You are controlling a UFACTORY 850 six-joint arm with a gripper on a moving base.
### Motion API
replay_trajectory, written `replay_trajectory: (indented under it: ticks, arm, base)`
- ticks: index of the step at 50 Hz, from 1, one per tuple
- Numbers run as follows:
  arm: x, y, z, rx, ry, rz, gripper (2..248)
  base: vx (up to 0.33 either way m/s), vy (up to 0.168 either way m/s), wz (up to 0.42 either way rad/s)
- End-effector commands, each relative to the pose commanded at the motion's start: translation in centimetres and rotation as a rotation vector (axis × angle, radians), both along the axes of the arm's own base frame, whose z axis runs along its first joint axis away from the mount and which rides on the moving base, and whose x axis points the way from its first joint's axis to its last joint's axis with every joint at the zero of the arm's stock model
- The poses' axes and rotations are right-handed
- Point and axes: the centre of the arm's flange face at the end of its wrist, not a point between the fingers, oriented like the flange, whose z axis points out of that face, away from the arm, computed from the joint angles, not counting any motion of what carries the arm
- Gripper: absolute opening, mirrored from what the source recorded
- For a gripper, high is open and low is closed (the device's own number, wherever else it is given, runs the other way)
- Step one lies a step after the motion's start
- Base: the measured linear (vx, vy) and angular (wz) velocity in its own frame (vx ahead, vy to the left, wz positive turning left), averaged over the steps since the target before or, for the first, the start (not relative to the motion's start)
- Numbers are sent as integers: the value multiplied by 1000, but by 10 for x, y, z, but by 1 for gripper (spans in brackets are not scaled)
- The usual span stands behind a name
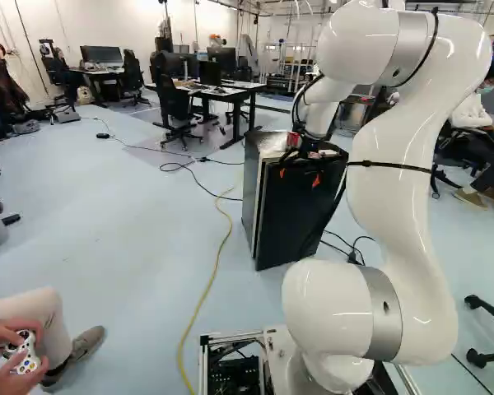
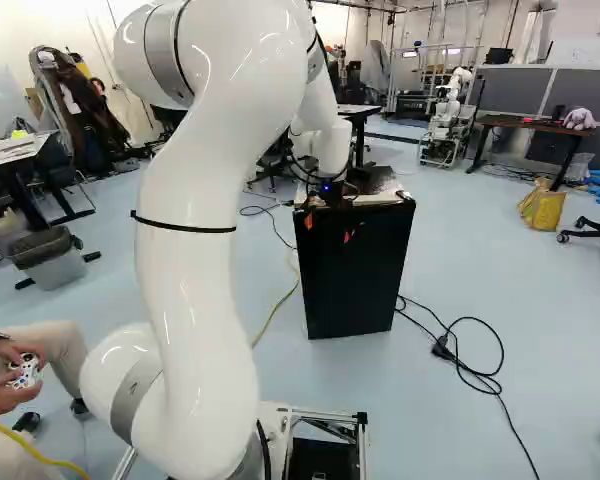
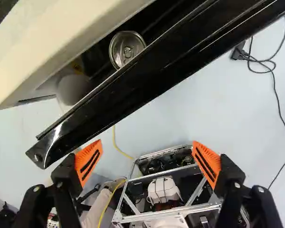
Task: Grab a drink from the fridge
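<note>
Gripper (image 3: 147, 145): spread wide, nothing grasped
Fridge door (image 3: 147, 78): may be bumped shut on contact
Can (image 3: 127, 46): may be trapped

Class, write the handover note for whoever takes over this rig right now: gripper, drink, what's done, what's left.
Gripper: open, holding nothing, on the outer side of the fridge door, one finger close to the door's end.
Drink: a can, ring-pull top showing, in the gap between door and fridge body.
Done: door stands ajar.
Left: probably widen the gap, then bring the gripper to the can, grip it and take it out.
</note>
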Motion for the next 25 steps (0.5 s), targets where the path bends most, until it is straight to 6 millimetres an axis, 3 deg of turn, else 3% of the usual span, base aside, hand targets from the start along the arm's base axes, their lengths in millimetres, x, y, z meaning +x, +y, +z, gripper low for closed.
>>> replay_trajectory:
  ticks: [25]
  arm:
    - [9,15,0,-8,-19,26,247]
  base:
    - [0,0,0]
